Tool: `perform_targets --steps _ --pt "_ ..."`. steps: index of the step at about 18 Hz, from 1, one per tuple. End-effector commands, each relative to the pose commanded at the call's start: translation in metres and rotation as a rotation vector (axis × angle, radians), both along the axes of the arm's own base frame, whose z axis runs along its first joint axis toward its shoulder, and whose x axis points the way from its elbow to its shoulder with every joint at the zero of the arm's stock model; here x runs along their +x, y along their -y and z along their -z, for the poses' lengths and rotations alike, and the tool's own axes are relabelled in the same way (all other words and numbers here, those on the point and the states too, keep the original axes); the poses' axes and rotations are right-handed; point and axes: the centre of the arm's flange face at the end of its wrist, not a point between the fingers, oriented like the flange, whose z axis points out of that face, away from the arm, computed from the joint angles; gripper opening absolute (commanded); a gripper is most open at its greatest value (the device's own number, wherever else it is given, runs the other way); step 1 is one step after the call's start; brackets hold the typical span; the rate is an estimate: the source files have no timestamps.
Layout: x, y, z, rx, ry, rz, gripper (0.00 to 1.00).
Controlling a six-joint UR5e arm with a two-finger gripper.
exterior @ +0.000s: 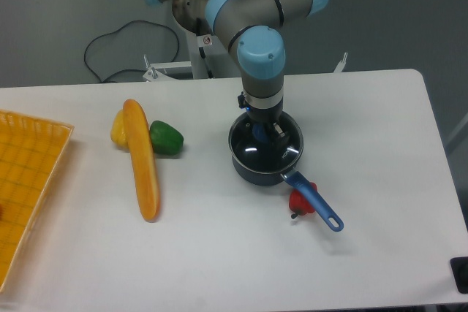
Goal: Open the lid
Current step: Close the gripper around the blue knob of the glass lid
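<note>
The lid (252, 153) is a clear glass disc with a thin metal rim. It lies flat on the dark blue saucepan (248, 171) in the middle of the table. My gripper (264, 134) reaches straight down from the arm onto the lid's blue knob (261, 135). A dark finger (278, 134) stands on each side of the knob, close against it. The wrist hides the back of the lid. The lid rests level on the pan's rim.
The pan's blue handle (316, 203) points to the front right, over a red pepper (300, 202). A long bread loaf (141, 158), a green pepper (167, 137) and a yellow pepper (118, 128) lie to the left. A yellow basket (25, 180) sits at the left edge.
</note>
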Motion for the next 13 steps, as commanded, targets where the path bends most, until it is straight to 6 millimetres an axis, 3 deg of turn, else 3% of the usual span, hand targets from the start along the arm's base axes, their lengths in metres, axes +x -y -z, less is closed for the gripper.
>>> perform_targets --steps 3,13 --pt "-0.0003 -0.0002 -0.0005 0.000 0.000 0.000 0.45" --pt "-0.0062 -0.0040 -0.0070 0.006 -0.012 -0.012 0.42"
